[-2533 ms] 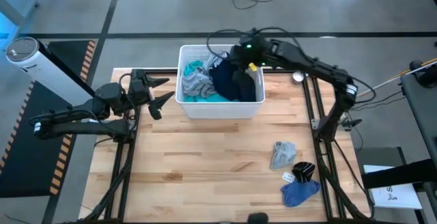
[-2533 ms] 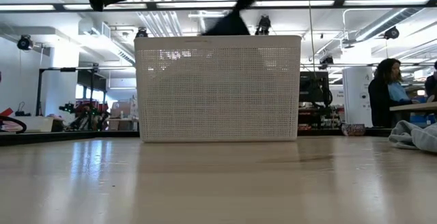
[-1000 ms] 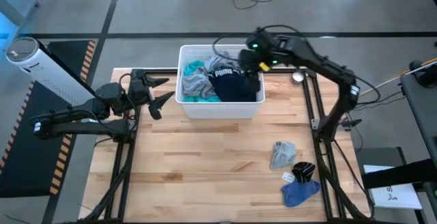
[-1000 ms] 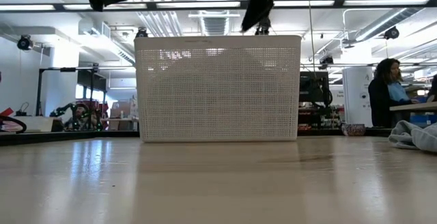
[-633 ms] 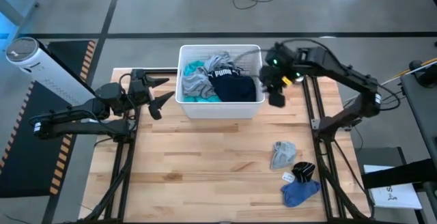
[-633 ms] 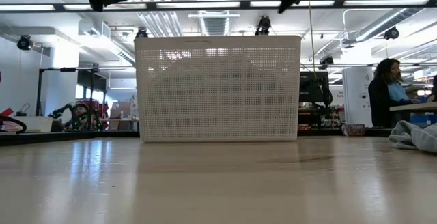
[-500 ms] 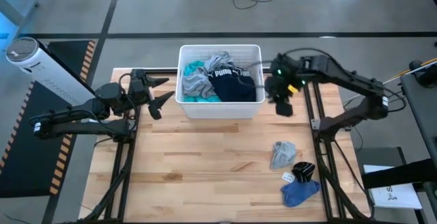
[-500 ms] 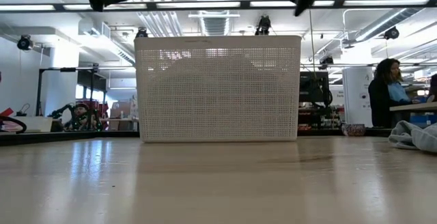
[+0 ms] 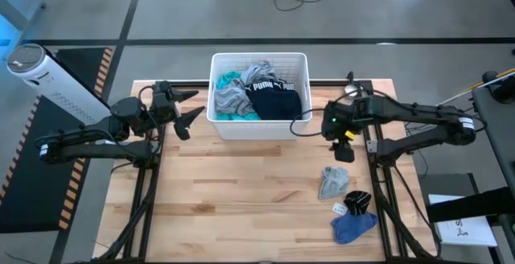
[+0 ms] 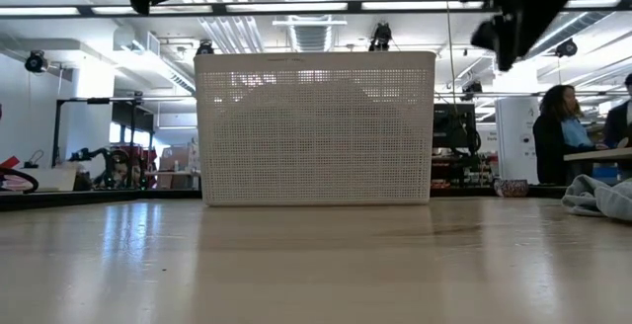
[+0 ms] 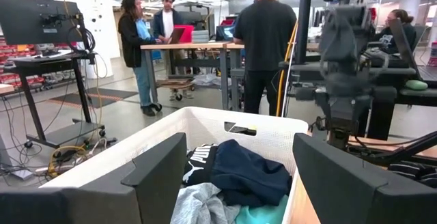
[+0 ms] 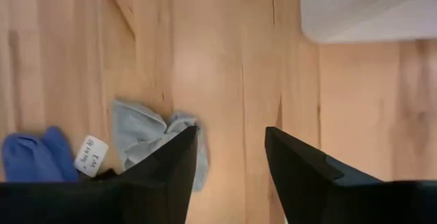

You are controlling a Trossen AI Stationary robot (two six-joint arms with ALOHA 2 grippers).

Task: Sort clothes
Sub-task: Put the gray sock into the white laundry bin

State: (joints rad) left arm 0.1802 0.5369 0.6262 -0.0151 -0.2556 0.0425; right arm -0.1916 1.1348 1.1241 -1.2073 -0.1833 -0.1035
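Observation:
The white bin (image 9: 259, 125) stands at the table's far middle and holds clothes: a navy garment with white lettering (image 9: 275, 103), grey ones (image 9: 232, 96) and a teal one (image 9: 228, 80). A grey garment (image 9: 332, 182), a black piece (image 9: 358, 200) and a blue piece (image 9: 352, 228) lie on the table at the near right. My left gripper (image 9: 189, 113) hangs open and level, left of the bin. My right gripper (image 9: 339, 139) points down over bare wood right of the bin, open and empty (image 12: 231, 138).
The bin's mesh wall (image 10: 316, 126) fills the middle of the low view. Bare wood lies in front of the bin and to the near left (image 9: 225, 200). People stand and sit in the room beyond the table (image 11: 263, 39).
My right gripper has swung from above the bin's far right corner toward the table's near and right edges. It has come down lower beside the bin and has tipped further downward. It carries nothing. The clothes in the bin have shifted.

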